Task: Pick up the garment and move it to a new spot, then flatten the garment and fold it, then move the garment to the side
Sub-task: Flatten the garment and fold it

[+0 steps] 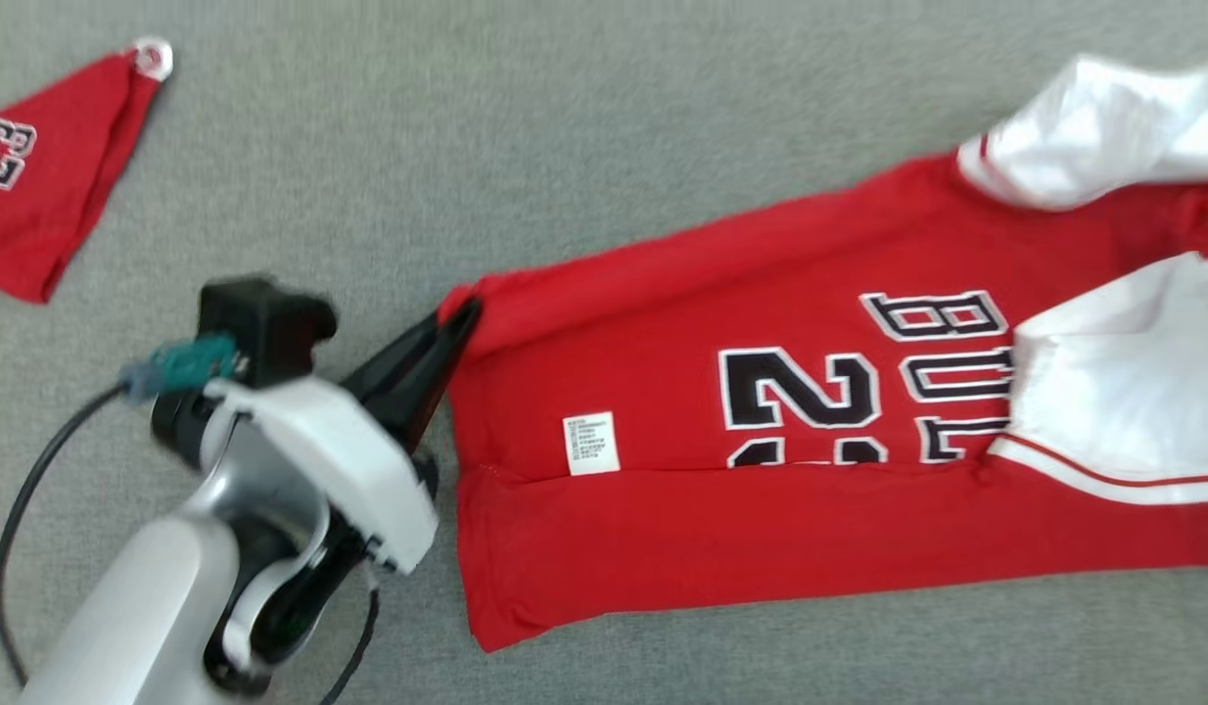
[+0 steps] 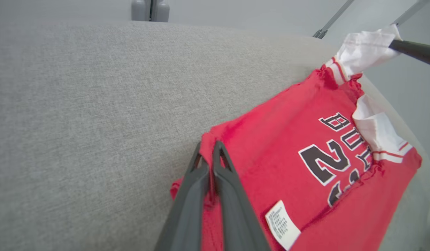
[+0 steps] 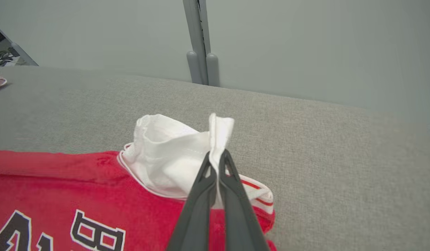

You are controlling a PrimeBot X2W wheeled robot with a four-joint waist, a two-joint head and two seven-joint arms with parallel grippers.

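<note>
Red jersey (image 1: 761,490), centre-right of frame on grey surface (image 1: 565,117): left gripper (image 1: 462,318) clenched on hem corner, right gripper (image 3: 216,164) clenched on white sleeve (image 3: 166,157); folding apparently under way; next calls for opening both grippers to release the jersey.

The jersey (image 1: 761,529) is showing red with black, white-edged lettering, white sleeves (image 1: 1103,392) piped in red and a white label (image 1: 591,444), against a plain grey surface (image 1: 565,127), while a second garment (image 1: 46,196) is showing the same red with white-edged numerals.
</note>
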